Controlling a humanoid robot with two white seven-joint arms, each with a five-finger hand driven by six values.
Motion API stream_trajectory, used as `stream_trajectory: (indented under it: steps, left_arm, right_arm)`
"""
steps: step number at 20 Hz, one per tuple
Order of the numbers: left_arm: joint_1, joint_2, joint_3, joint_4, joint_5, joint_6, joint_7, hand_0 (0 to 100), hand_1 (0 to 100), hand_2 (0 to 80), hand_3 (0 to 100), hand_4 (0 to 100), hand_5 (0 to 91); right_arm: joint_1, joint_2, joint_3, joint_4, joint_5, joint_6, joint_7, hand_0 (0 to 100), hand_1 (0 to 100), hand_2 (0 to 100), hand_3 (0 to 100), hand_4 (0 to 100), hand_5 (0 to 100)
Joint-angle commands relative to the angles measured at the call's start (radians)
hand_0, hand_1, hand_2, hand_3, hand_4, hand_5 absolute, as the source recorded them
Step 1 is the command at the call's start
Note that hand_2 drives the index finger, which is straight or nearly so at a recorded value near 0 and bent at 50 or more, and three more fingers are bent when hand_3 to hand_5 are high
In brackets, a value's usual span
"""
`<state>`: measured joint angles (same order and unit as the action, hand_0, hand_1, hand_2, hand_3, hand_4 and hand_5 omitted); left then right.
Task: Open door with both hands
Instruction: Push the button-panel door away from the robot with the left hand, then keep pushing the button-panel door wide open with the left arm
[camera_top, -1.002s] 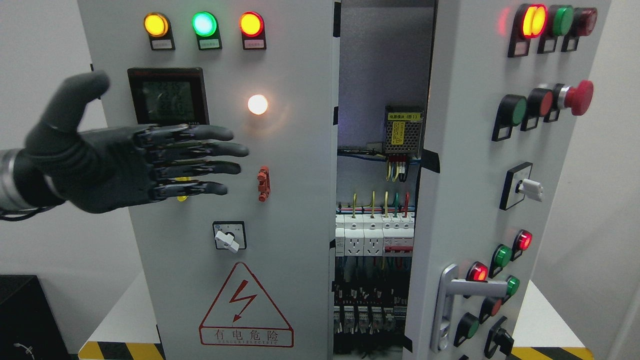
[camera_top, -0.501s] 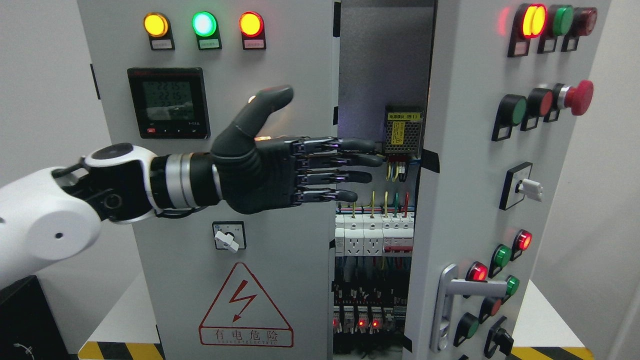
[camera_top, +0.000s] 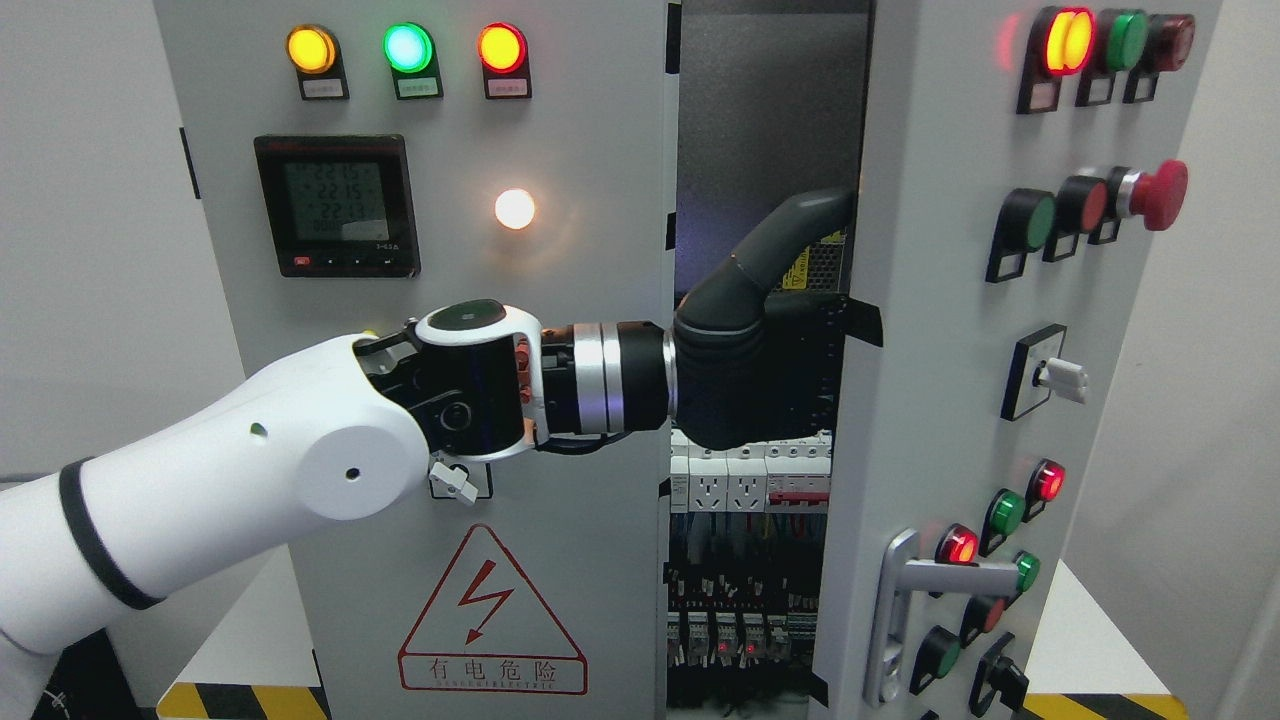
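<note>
The grey cabinet's right door (camera_top: 930, 330) stands ajar, swung out toward me, and its silver lever handle (camera_top: 905, 590) sits low on it. The left door (camera_top: 590, 130) is closed. In the dark gap between them I see breakers and wiring (camera_top: 745, 480). My left arm (camera_top: 300, 460) reaches across from the lower left into this gap. My black left hand (camera_top: 750, 370) is at the inner edge of the right door, thumb raised. The front of the hand is hidden behind that edge. My right arm is out of sight.
The right door carries protruding parts: a red mushroom button (camera_top: 1160, 195), a white rotary switch (camera_top: 1055, 377) and several lamps. The left door has a meter (camera_top: 337, 205), a selector switch (camera_top: 455, 482) and a warning triangle (camera_top: 490, 615). A yellow-black striped edge (camera_top: 240, 700) runs along the bottom.
My left hand has moved right, from in front of the left door's meter, across the door, into the gap up to the right door's edge. The door has barely moved.
</note>
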<state>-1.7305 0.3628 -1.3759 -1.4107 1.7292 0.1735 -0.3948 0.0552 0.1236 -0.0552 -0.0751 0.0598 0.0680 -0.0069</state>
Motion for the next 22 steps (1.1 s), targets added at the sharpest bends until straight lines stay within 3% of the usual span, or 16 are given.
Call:
stream_trajectory:
  steps: [1,4,7,16,19,22]
  left_arm:
    - [0.000,-0.249,0.024,0.009,-0.007,0.001,0.115,0,0,0.0,0,0,0.0]
    - [0.005,-0.295,0.055,-0.030,-0.090,0.000,0.207,0,0,0.0,0,0,0.0]
    - [0.014,-0.361,0.107,-0.040,-0.180,0.006,0.214,0,0,0.0,0,0,0.0]
    - [0.020,-0.488,0.143,-0.031,-0.189,0.011,0.217,0,0,0.0,0,0,0.0]
    - [0.023,-0.547,0.159,0.025,-0.191,0.008,0.263,0,0,0.0,0,0,0.0]
    - [0.034,-0.552,0.153,0.058,-0.189,0.000,0.286,0,0,0.0,0,0,0.0]
  right_arm:
    - [0.000,-0.001,0.000,0.000,0.000,0.000,-0.001,0,0,0,0,0,0]
    - [0.000,-0.001,0.000,0.000,0.000,0.000,-0.001,0,0,0,0,0,0]
    - [0.000,-0.001,0.000,0.000,0.000,0.000,-0.001,0,0,0,0,0,0]
    - [0.000,0.001,0.000,0.000,0.000,0.000,-0.001,0,0,0,0,0,0]
    - [0.000,-0.001,0.000,0.000,0.000,0.000,-0.001,0,0,0,0,0,0]
    - [0.000,-0.001,0.000,0.000,0.000,0.000,-0.001,0,0,0,0,0,0]
